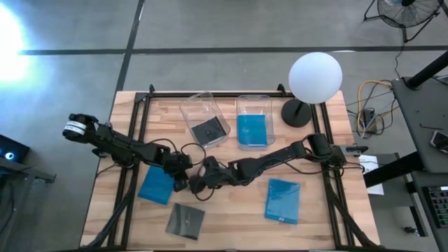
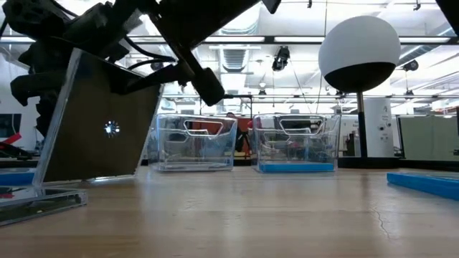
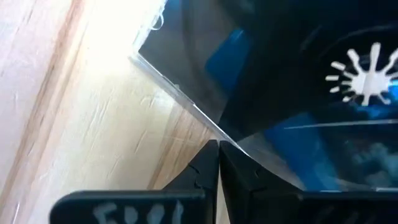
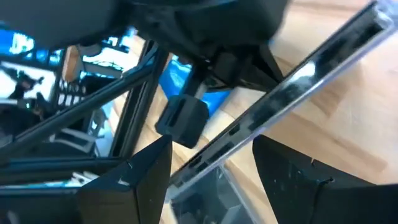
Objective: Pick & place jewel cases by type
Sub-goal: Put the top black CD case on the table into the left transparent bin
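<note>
Left tool (image 1: pixel 187 175): fingers pressed together, pinching the edge of a dark grey, thin square plastic jewel case (image 2: pixel 97 122), which stands tilted above the desk (image 1: pixel 231 210) near its centre.

Right tool (image 1: pixel 203 180): fingers spread wide on either side of the same raised case's edge, just beside the left tool; whether they touch it cannot be told.

Bright blue translucent flat case (image 1: pixel 157 185): flat on the desk, toward the left edge, partly under the left arm.

Second dark grey flat case (image 1: pixel 186 220): flat near the front edge, left of centre.

Second bright blue flat case (image 1: pixel 283 200): flat toward the right front corner.

Left clear rectangular plastic bin (image 1: pixel 204 115): near the back edge, holding one dark grey case (image 1: pixel 210 130).

Right clear rectangular plastic bin (image 1: pixel 254 119): just beside the first, holding one bright blue case (image 1: pixel 251 130).

White globe lamp on a black stand (image 1: pixel 315 77): at the right back corner.
</note>
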